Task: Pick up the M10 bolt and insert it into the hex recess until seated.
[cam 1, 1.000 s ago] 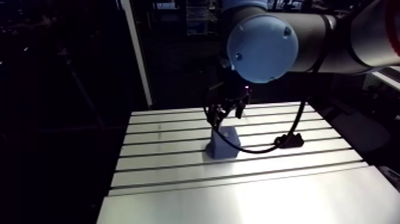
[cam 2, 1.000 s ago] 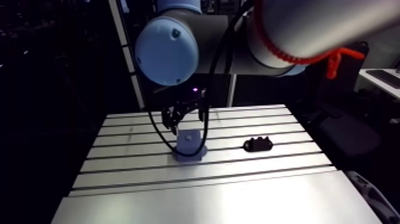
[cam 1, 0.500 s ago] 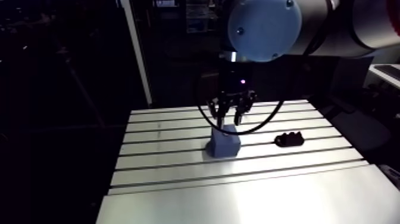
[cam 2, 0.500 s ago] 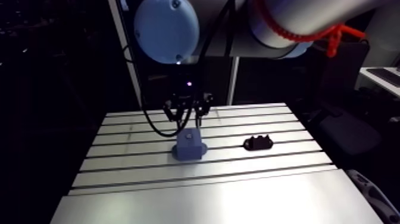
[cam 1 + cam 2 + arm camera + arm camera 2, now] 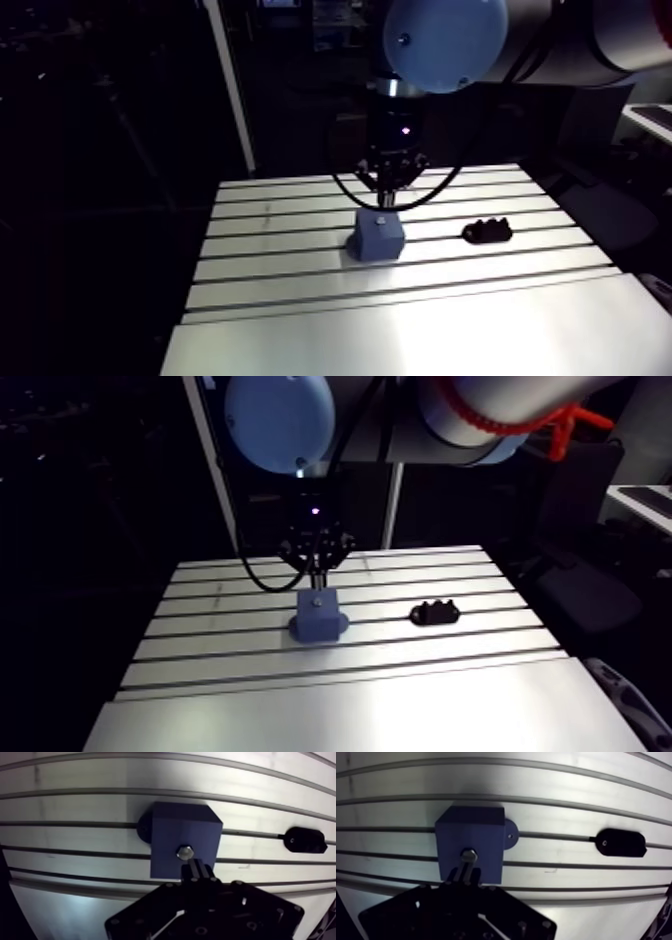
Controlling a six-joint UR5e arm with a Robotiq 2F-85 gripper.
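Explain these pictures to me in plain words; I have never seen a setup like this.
This is a robot arm over a grooved metal table. Two pictures come from a fixed camera facing the arm, two from a camera at its wrist, looking past the end effector. On the table stand a blue block and, apart from it, a small black piece. A bolt shows at the block's top face. The end effector's fingers are drawn together right at the bolt; whether they pinch it is hidden.
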